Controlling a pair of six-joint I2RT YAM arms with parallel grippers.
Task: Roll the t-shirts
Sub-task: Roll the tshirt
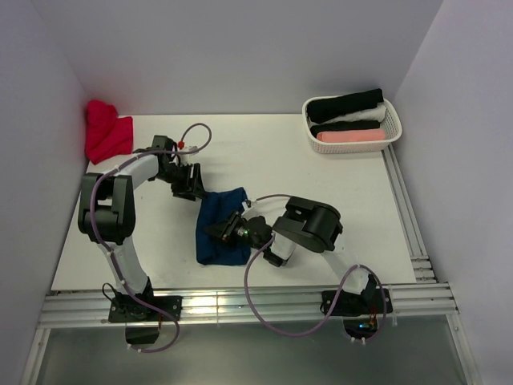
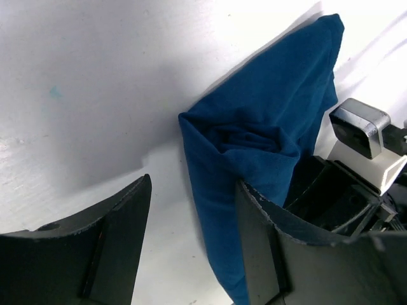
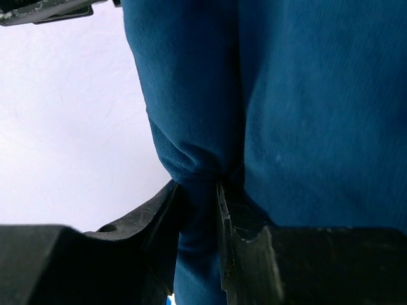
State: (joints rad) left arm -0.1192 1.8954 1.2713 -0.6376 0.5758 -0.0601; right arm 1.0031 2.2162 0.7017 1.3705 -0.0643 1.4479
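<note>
A crumpled red cloth t-shirt [image 1: 108,135] lies in the far left corner of the white table [image 1: 280,160], against the wall. Right of it, the left gripper [image 1: 189,183] sits low by the far corner of the navy blue cloth t-shirt [image 1: 218,245]. Its jaws stand apart and grip nothing, and in the wrist view the shirt's bundled edge lies just beside one finger [image 2: 267,254]. The navy shirt is bunched mid-table, and the right gripper [image 1: 226,231] is clamped on a fold of it. Far right, a white lattice plastic basket [image 1: 393,120] holds a rolled black shirt [image 1: 346,104], a rolled white shirt [image 1: 357,123] and a rolled pink shirt [image 1: 350,136].
</note>
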